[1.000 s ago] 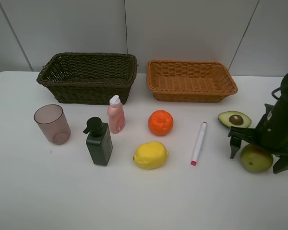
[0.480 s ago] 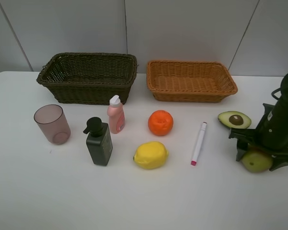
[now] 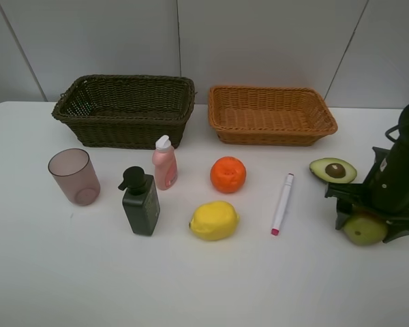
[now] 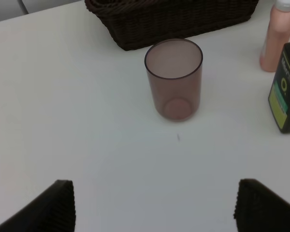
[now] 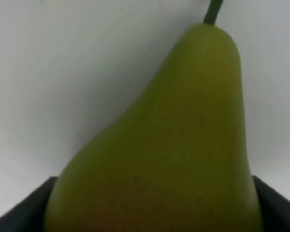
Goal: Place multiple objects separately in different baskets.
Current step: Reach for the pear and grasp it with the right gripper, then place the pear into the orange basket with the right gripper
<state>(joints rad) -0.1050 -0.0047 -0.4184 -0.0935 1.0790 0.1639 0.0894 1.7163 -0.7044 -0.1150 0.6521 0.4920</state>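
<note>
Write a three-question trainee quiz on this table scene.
1. True or false: the cup stands upright and empty.
2. Multiple choice: what does the right pincer grip? A banana; B pear; C apple.
3. Fill in: beside the pear lies a halved ____.
Key: 1 true; 2 B; 3 avocado.
</note>
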